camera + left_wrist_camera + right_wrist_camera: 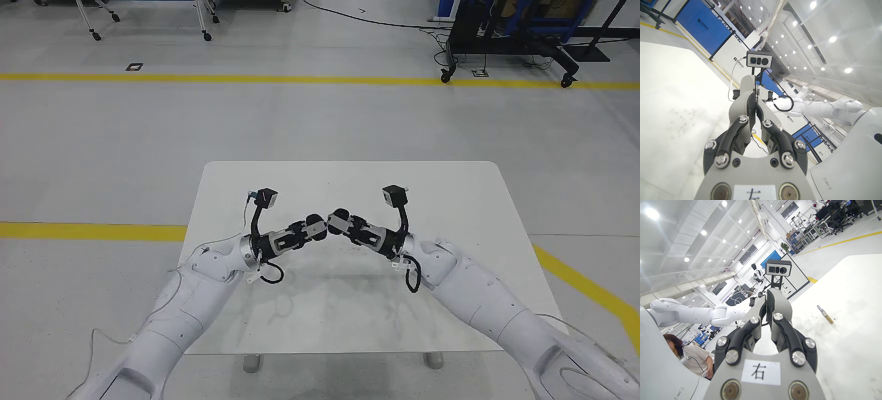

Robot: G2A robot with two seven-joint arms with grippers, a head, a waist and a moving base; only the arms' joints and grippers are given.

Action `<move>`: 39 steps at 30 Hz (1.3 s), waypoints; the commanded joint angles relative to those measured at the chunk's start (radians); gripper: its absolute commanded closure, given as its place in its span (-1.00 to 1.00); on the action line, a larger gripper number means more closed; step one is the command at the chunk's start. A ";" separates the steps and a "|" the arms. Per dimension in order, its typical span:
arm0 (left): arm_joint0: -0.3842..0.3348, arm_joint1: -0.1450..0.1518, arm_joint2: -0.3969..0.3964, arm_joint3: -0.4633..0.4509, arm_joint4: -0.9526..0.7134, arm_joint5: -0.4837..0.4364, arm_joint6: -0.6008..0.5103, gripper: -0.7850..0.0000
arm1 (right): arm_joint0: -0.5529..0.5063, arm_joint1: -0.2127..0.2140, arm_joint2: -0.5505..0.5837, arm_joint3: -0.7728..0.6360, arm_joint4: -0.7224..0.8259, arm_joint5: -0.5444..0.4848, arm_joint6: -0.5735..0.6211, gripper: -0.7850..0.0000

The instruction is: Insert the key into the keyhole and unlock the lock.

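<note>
White table: over its middle the left end effector and right end effector meet tip to tip, each pinched closed on nothing visible, seemingly a rest pose. A brass-and-silver piece, key or lock unclear, lies ungrasped well inside the edges.

left end effector facing right end effector | both over table centre

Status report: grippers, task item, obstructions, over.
Left gripper and right gripper both shut, tips facing over the white table. Small brass-coloured metal piece lies on the table, apart from both; key or lock, cannot tell. Nothing blocking.
</note>
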State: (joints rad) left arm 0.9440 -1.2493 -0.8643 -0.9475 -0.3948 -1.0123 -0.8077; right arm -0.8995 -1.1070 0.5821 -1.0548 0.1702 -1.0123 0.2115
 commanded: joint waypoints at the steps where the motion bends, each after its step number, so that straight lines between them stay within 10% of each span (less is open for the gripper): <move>1: -0.002 -0.002 0.000 0.004 0.003 0.000 0.000 1.00 | -0.005 -0.004 0.009 0.002 -0.010 0.000 -0.003 1.00; 22: 0.018 -0.017 -0.061 0.007 0.015 0.000 0.000 1.00 | -0.049 -0.030 0.090 0.004 -0.006 0.000 0.094 1.00; 24: 0.021 -0.018 -0.061 0.003 0.019 0.000 0.000 0.32 | -0.054 -0.032 0.099 0.003 -0.002 0.000 0.103 1.00; 28: 0.026 -0.019 -0.060 -0.003 0.020 0.000 0.000 0.16 | -0.061 -0.035 0.114 0.003 0.003 0.000 0.122 1.00; 34: 0.028 -0.018 -0.058 -0.009 0.017 0.000 0.000 0.34 | -0.068 -0.042 0.132 0.004 0.008 0.000 0.144 1.00; 39: 0.027 -0.016 -0.053 -0.010 0.017 0.000 0.000 0.91 | -0.072 -0.050 0.143 0.006 0.012 0.000 0.163 1.00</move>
State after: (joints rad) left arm 0.9713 -1.2654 -0.9183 -0.9578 -0.3776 -1.0123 -0.8078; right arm -0.9710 -1.1551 0.7227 -1.0497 0.1816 -1.0123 0.3702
